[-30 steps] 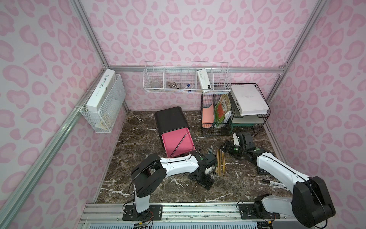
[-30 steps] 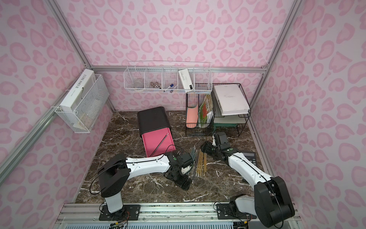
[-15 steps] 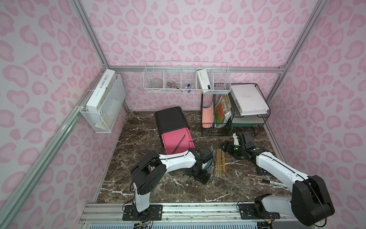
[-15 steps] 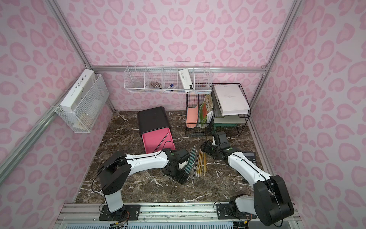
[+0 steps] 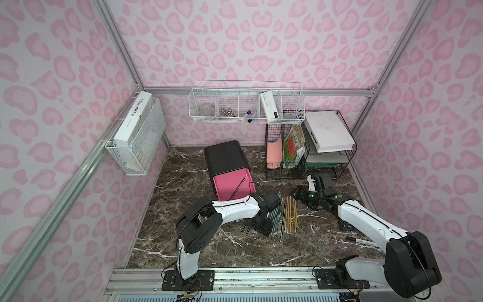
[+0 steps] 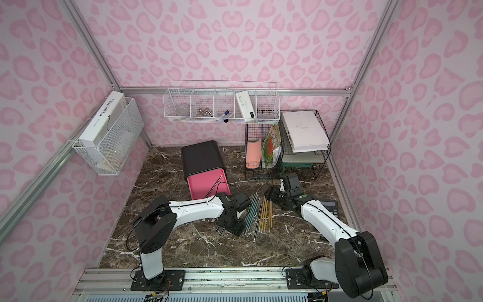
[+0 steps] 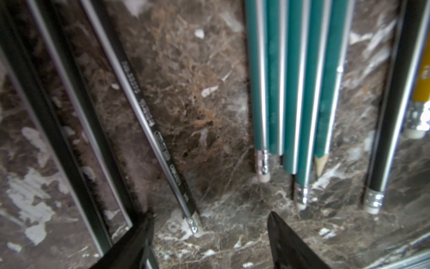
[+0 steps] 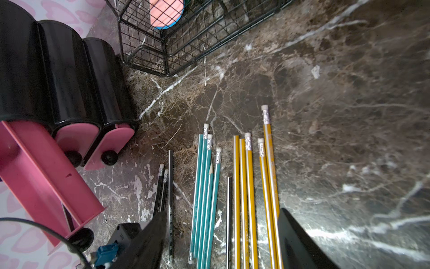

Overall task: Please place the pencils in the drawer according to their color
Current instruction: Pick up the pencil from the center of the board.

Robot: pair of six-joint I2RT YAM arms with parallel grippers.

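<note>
My left tool (image 7: 209, 217) is low over the worktop (image 5: 183, 167) in front of the drawer (image 5: 226, 157). Its jaws are fairly wide and grip nothing. The end of the nearest black pencil (image 7: 151, 121) lies between the fingertips and touches neither. A black pair (image 7: 58, 116) lies beside it, on the drawer's side. Farther from the drawer are the teal pencils (image 7: 293, 93) in a tight bundle, then a lone black pencil (image 8: 229, 209), then the yellow pencils (image 8: 249, 186) farthest out, all roughly parallel. The drawer's top tray (image 5: 224, 188) is pulled out, and a slanted black pencil (image 5: 238, 187) lies in it. My right tool (image 8: 222, 212) hovers over the rows, jaws wide and empty.
</note>
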